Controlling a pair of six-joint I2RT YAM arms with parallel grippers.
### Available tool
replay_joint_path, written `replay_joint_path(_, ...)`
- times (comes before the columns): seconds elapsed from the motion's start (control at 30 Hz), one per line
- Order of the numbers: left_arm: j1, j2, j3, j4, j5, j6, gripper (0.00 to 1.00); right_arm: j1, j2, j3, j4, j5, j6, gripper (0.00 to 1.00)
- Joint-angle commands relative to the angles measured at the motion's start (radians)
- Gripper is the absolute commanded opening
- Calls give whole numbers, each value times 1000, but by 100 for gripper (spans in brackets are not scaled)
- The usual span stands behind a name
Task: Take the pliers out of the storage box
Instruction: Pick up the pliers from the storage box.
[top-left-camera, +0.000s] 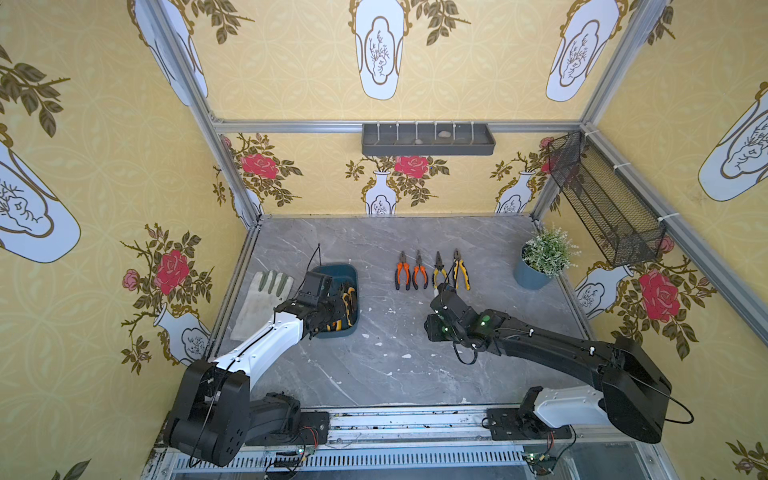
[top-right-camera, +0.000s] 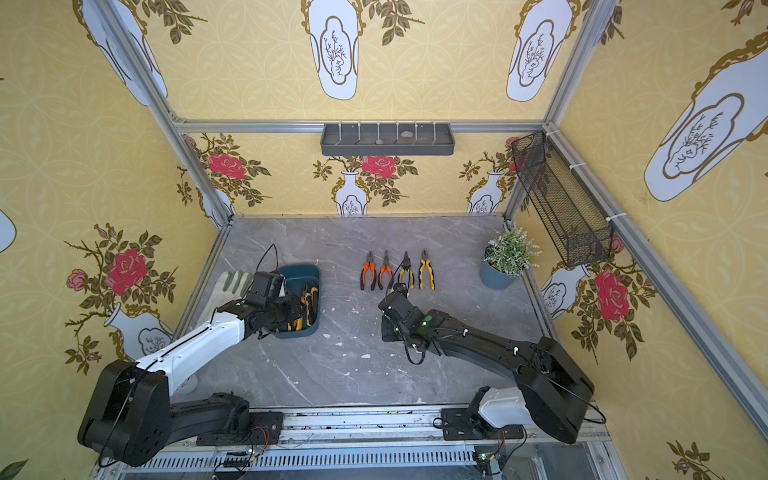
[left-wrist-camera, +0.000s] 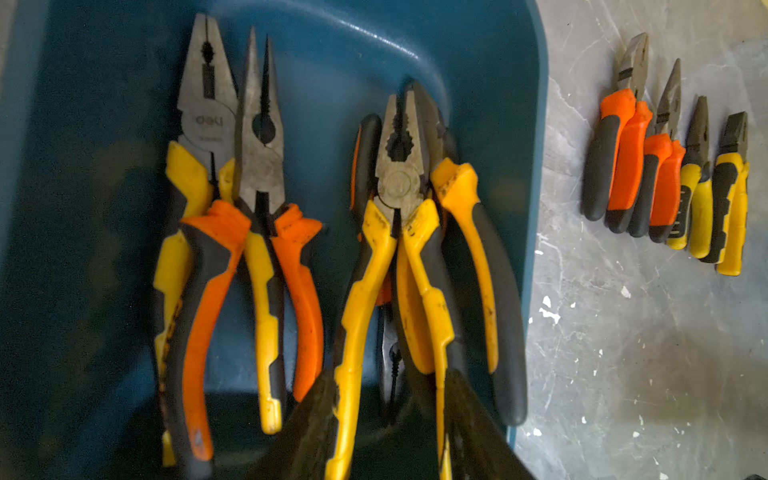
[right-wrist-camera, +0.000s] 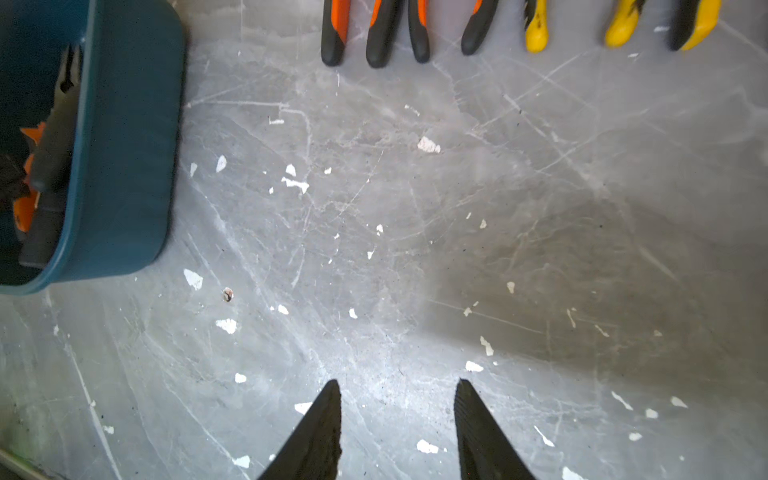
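While the left gripper (left-wrist-camera: 390, 374) is reaching down into the storage box (left-wrist-camera: 457, 62), its fingers (left-wrist-camera: 316, 415) are open around both handles of a yellow-handled pair (left-wrist-camera: 399, 183). That pair is lying flat inside the box among the other pliers. Next to it, a yellow combination pair (left-wrist-camera: 205, 120) is lying partly under an orange long-nose pair (left-wrist-camera: 259, 166). A further yellow-and-black pair (left-wrist-camera: 469, 216) is resting against the box wall, and a strip of orange from one more is showing underneath.

Only the left wrist view is showing these contents plainly. In both top views the arm's wrist is covering most of the box (top-left-camera: 336, 272) (top-right-camera: 303, 270), leaving a few yellow and black handles visible.

Four pliers (top-left-camera: 419, 266) (top-right-camera: 385, 266) are lying in a row on the worktop (top-left-camera: 395, 353) to the right of the box and apart from it, the two orange pairs nearer it and the two yellow beyond. The right gripper (right-wrist-camera: 398, 384) is hanging over bare worktop near the row's handle ends, its fingers spread with nothing between them. Its wrist view is catching those handle tips and part of the box, with some pliers inside it.

The top views alone are showing a glove (top-left-camera: 266, 291) just left of the box, a potted plant (top-left-camera: 548, 249) past the row, a grey tray (top-left-camera: 428, 148) on the back wall holding two pebbles (top-left-camera: 444, 134), and a black mesh basket (top-left-camera: 602, 199) on the right wall.
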Motion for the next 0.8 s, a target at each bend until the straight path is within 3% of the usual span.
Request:
replay_joint_path(0.0,10,23,-24,36,0,-8,44,-2,0,-10,52,32,38,46)
replay_joint_path(0.5,32,170,-72,203,88,-29,44,-41,66,5,64,-14,41,46)
replay_joint_path(0.63,32,169,-66,212,85,-31,17,-43,70,4,63,-17,41,46)
replay_joint_path(0.77,33,133,-57,176,60,-22,9,-46,73,4,63,-17,42,46)
